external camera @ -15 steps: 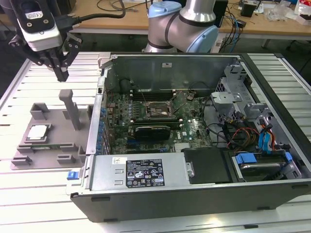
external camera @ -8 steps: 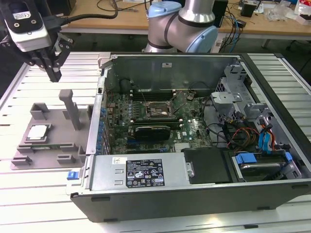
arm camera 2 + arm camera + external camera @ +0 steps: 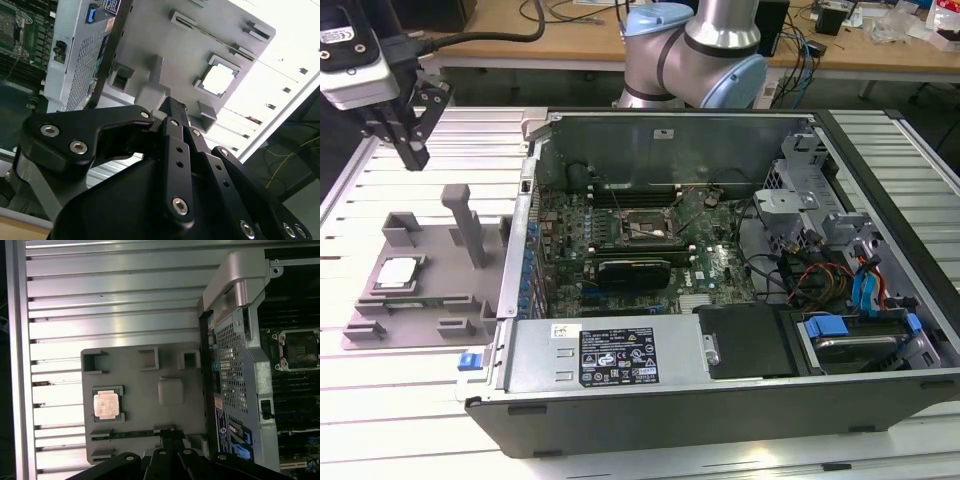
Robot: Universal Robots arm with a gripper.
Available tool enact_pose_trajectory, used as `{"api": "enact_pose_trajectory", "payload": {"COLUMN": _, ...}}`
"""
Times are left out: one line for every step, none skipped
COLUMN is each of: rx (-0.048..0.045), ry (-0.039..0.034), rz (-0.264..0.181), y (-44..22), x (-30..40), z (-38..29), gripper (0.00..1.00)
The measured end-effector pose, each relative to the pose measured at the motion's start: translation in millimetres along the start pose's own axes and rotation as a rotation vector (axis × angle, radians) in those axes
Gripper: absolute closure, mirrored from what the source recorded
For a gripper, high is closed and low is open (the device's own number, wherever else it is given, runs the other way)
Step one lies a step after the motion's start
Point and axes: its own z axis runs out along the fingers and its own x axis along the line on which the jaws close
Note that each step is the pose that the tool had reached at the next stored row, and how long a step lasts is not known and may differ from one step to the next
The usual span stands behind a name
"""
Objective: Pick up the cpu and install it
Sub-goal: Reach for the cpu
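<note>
The cpu (image 3: 398, 272) is a small silvery square lying flat in a recess of the grey fixture tray (image 3: 440, 300), left of the computer case in the exterior view. Both wrist views show the cpu (image 3: 220, 80) (image 3: 106, 405) in its recess. My gripper (image 3: 417, 158) hangs above the table beyond the tray, clearly higher than the cpu and touching nothing. Its black fingers (image 3: 172, 107) (image 3: 172, 435) sit together, shut and empty. The dark motherboard socket (image 3: 645, 228) (image 3: 300, 347) lies inside the open case.
The open computer case (image 3: 720, 370) takes up the middle and the exterior view's right, its side wall (image 3: 240, 365) standing beside the tray. A tall upright block (image 3: 465, 220) rises from the tray near the cpu. Slatted metal tabletop (image 3: 380, 400) surrounds everything.
</note>
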Motion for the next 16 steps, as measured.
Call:
{"api": "enact_pose_trajectory", "payload": {"rx": 0.0001, "ry": 0.0001, "rz": 0.0, "y": -0.2, "x": 2.2, "z": 1.5, "gripper": 0.89}}
{"api": "enact_pose_trajectory", "payload": {"rx": 0.0002, "ry": 0.0003, "rz": 0.0, "y": -0.5, "x": 4.4, "z": 3.4, "gripper": 0.89}}
{"api": "enact_pose_trajectory", "payload": {"rx": 0.0002, "ry": 0.0003, "rz": 0.0, "y": -0.9, "x": 8.0, "z": 6.3, "gripper": 0.89}}
{"api": "enact_pose_trajectory", "payload": {"rx": 0.0, "ry": 0.0, "rz": 0.0, "y": -1.7, "x": 15.7, "z": 11.5, "gripper": 0.89}}
{"api": "enact_pose_trajectory", "payload": {"rx": 0.0, "ry": 0.0, "rz": 0.0, "y": -2.0, "x": 18.8, "z": 13.7, "gripper": 0.89}}
{"api": "enact_pose_trajectory", "payload": {"rx": 0.0002, "ry": 0.0002, "rz": 0.0, "y": -2.4, "x": 22.0, "z": 16.3, "gripper": 0.89}}
{"api": "enact_pose_trajectory", "payload": {"rx": 0.0002, "ry": 0.0003, "rz": 0.0, "y": -3.0, "x": 26.9, "z": 20.7, "gripper": 0.89}}
{"api": "enact_pose_trajectory", "payload": {"rx": 0.0001, "ry": 0.0001, "rz": 0.0, "y": -3.4, "x": 30.8, "z": 23.9, "gripper": 0.89}}
{"api": "enact_pose_trajectory", "payload": {"rx": 0.0001, "ry": 0.0, "rz": 0.0, "y": -4.1, "x": 37.1, "z": 29.0, "gripper": 0.89}}
{"api": "enact_pose_trajectory", "payload": {"rx": 0.0001, "ry": 0.0001, "rz": 0.0, "y": -4.4, "x": 39.8, "z": 31.6, "gripper": 0.89}}
{"api": "enact_pose_trajectory", "payload": {"rx": 0.0001, "ry": 0.0002, "rz": 0.0, "y": -4.6, "x": 41.4, "z": 33.4, "gripper": 0.89}}
{"api": "enact_pose_trajectory", "payload": {"rx": 0.0001, "ry": 0.0001, "rz": 0.0, "y": -4.8, "x": 42.9, "z": 35.2, "gripper": 0.89}}
{"api": "enact_pose_trajectory", "payload": {"rx": 0.0001, "ry": 0.0001, "rz": 0.0, "y": -5.1, "x": 44.5, "z": 37.7, "gripper": 0.89}}
{"api": "enact_pose_trajectory", "payload": {"rx": 0.0001, "ry": 0.0001, "rz": 0.0, "y": -5.2, "x": 45.3, "z": 39.1, "gripper": 0.89}}
{"api": "enact_pose_trajectory", "payload": {"rx": 0.0001, "ry": 0.0002, "rz": 0.0, "y": -5.4, "x": 46.2, "z": 41.1, "gripper": 0.89}}
{"api": "enact_pose_trajectory", "payload": {"rx": 0.0001, "ry": 0.0001, "rz": 0.0, "y": -5.5, "x": 46.7, "z": 41.9, "gripper": 0.89}}
